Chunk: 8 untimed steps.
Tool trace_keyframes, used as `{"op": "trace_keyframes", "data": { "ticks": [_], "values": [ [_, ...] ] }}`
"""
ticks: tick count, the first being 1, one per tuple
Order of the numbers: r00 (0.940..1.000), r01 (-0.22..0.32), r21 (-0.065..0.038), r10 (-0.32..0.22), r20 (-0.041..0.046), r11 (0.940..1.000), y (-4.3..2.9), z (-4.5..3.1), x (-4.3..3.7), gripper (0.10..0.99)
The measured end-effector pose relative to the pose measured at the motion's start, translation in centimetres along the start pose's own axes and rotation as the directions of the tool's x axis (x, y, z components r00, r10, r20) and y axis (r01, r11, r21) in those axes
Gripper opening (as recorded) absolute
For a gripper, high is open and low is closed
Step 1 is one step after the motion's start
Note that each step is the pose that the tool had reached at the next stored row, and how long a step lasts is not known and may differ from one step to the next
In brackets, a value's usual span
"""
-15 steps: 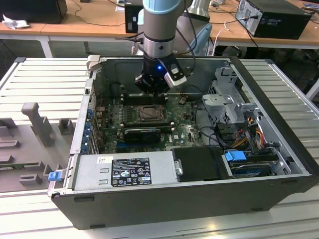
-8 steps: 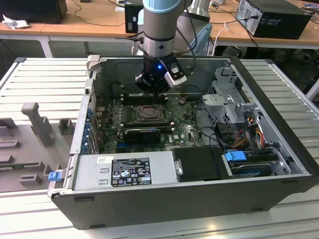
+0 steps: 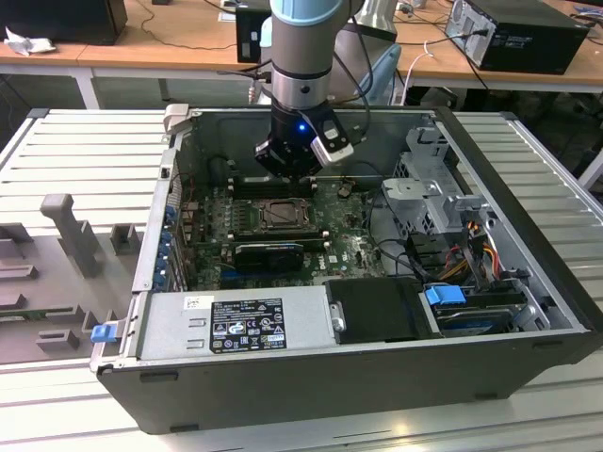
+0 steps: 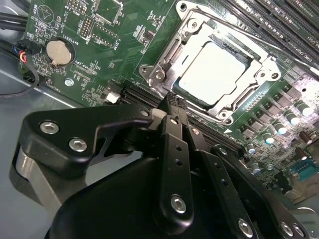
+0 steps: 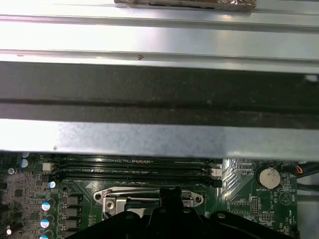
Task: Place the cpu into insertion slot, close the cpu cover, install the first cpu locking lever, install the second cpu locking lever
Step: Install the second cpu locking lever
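Black gripper (image 4: 174,102) links crowd the second wrist view, the fingers pinched together on nothing, their tips hanging just at the near corner of the insertion slot (image 4: 219,69). Within its rim the cpu (image 4: 212,74) lies flat, pale and matte, with the cpu cover (image 4: 192,30) framing it in dull metal. Green board spreads around; from the exterior view the open computer case (image 3: 509,202) walls leave the arm little room, ribbed grey table (image 3: 85,151) beyond.
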State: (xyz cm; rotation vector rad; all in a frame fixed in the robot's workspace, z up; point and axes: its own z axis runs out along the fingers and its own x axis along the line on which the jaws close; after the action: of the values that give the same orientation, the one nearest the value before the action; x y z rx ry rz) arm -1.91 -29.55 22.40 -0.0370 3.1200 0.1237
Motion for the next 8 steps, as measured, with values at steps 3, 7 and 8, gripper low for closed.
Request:
{"op": "trace_keyframes", "data": {
  "ticks": [3, 7, 8],
  "values": [
    [1.0000, 0.000, 0.000, 0.000, 0.0000, 1.0000, -0.12, -0.02, 0.01, 0.106],
    [1.0000, 0.000, 0.000, 0.000, 0.0001, 1.0000, -0.14, -0.18, 0.00, 0.106],
    [1.0000, 0.000, 0.000, 0.000, -0.0001, 1.0000, -0.14, -0.22, 0.00, 0.106]
  ]
}}
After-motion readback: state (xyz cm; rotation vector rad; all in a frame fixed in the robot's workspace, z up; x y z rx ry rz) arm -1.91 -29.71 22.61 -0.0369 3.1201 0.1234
